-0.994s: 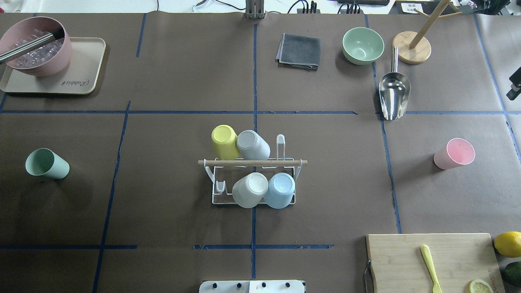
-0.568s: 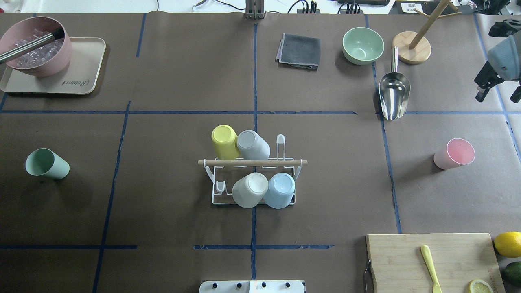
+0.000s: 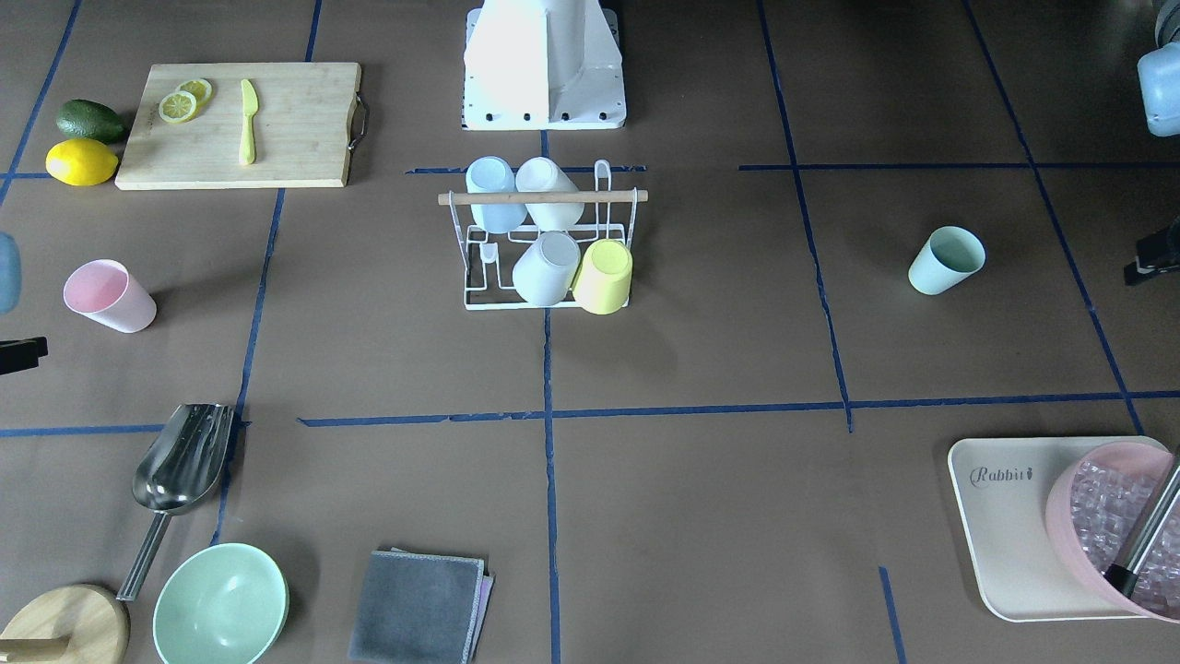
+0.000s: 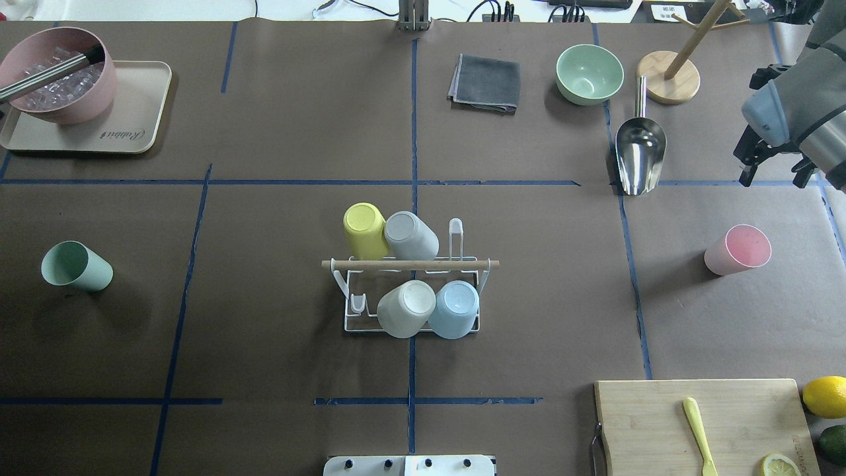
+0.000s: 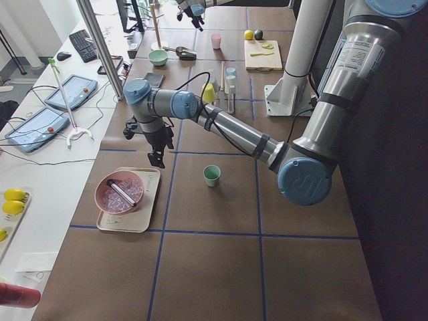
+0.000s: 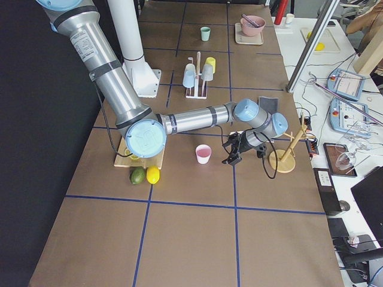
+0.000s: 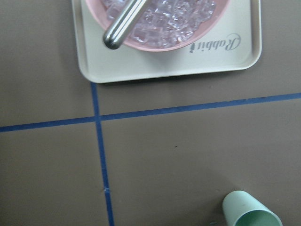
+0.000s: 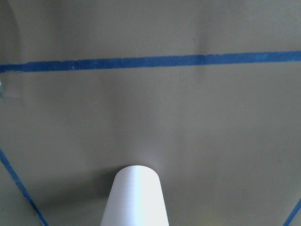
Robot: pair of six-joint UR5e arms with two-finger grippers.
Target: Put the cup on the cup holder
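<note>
The white wire cup holder [image 4: 410, 264] with its wooden rod stands mid-table and carries a yellow, a grey, a white and a blue cup upside down. A pink cup [image 4: 738, 249] stands upright on the right and shows at the bottom of the right wrist view [image 8: 135, 197]. A green cup [image 4: 76, 266] stands upright on the left. My right gripper [image 4: 773, 175] is open and empty, hovering beyond the pink cup. My left gripper [image 5: 157, 150] hangs near the tray, past the green cup [image 7: 251, 212]; it is open.
A tray [image 4: 142, 99] with a pink bowl of ice [image 4: 59, 73] sits far left. A grey cloth [image 4: 486, 82], a green bowl [image 4: 589, 74], a metal scoop [image 4: 640, 152] and a wooden stand [image 4: 669, 78] lie at the back right. A cutting board [image 4: 700, 423] is near right.
My right arm has come in from the right edge and moved left and nearer, closing on the pink cup. The cups and the holder have not moved.
</note>
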